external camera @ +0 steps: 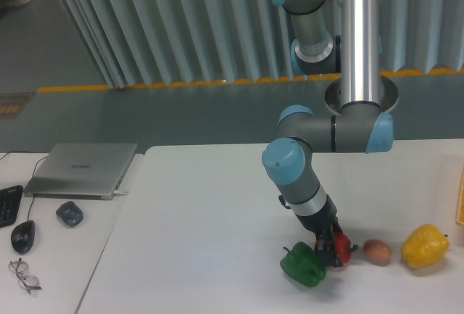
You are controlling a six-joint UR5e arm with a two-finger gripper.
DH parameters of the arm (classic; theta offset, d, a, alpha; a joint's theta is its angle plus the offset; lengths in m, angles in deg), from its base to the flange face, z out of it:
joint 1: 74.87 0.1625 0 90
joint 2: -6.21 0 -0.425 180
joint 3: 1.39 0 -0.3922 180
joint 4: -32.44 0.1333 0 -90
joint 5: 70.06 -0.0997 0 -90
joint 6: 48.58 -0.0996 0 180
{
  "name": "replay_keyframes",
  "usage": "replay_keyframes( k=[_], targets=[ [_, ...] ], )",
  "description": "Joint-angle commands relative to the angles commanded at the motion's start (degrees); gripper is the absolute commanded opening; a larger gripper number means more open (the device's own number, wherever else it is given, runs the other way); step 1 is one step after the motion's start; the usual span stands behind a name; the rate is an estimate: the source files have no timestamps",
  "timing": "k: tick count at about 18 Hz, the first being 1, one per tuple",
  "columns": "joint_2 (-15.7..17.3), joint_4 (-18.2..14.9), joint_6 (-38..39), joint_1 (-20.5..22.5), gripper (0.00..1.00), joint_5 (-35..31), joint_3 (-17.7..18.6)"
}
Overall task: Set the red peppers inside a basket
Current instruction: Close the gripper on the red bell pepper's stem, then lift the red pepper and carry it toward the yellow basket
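Observation:
The red pepper (343, 246) lies on the white table (217, 212) near the front, between the green pepper (302, 265) and a brownish round item. My gripper (330, 250) is down at the red pepper. Its dark fingers (325, 253) cover the pepper's left side, and only part of the red shows. The fingers are too dark and small to tell whether they are closed on it. The basket (460, 198) shows only as a narrow yellow-orange strip at the right edge of the view, well to the right of the gripper.
A brownish round item (377, 251) and a yellow pepper (425, 246) lie to the right of the red pepper. At the left, on a side desk, are a closed laptop (83, 169), two mice (69, 214) and glasses (23, 274).

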Motion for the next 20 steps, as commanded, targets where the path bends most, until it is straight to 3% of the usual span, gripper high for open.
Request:
replay_keyframes(
  k=[7,15,20],
  targets=[
    [2.54,0.18,0.53,0.70,0.29,1.92,1.76],
    [9.22,-0.70,-2.80,5.79,0.28,7.99,3.43],
    [13.88,-4.65,-7.46,12.12,0.28,12.39,3.43]
  ],
)
